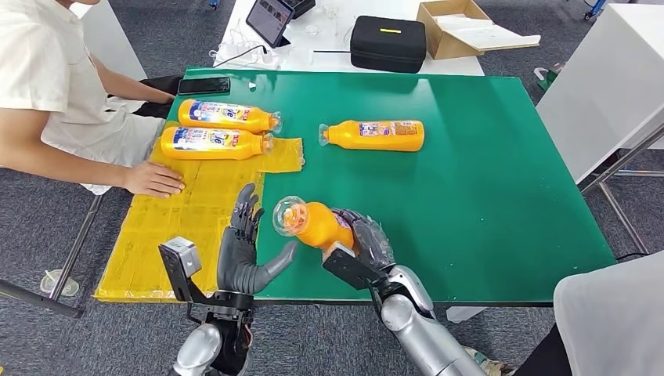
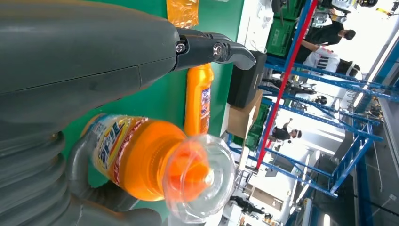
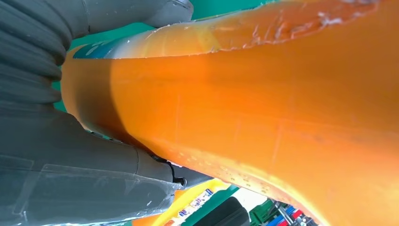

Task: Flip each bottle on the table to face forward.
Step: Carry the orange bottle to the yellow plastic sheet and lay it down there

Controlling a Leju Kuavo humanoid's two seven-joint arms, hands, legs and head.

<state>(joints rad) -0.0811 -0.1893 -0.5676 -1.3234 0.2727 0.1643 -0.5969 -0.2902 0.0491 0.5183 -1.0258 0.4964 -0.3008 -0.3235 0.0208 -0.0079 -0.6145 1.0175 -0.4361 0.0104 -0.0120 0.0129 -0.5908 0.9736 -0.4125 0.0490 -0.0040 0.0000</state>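
Observation:
My right hand (image 1: 366, 237) grips an orange bottle (image 1: 313, 223) by its body, raised off the green table (image 1: 470, 180) near the front edge, its clear cap pointing toward my left hand. The same held bottle (image 2: 141, 157) (image 3: 263, 108) appears close up in both wrist views. My left hand (image 1: 247, 251) is beside the cap with fingers spread and the thumb reaching toward it, holding nothing. Another orange bottle (image 1: 374, 135) lies on its side mid-table. Two labelled bottles (image 1: 225, 115) (image 1: 211, 143) lie side by side on the yellow mat (image 1: 180, 227) at the left.
A person sits at the left with a hand (image 1: 153, 179) flat on the yellow mat. A phone (image 1: 203, 84) lies at the table's back left corner. Behind are a white table with a black case (image 1: 387, 43), a tablet (image 1: 269, 19) and a cardboard box (image 1: 454, 27).

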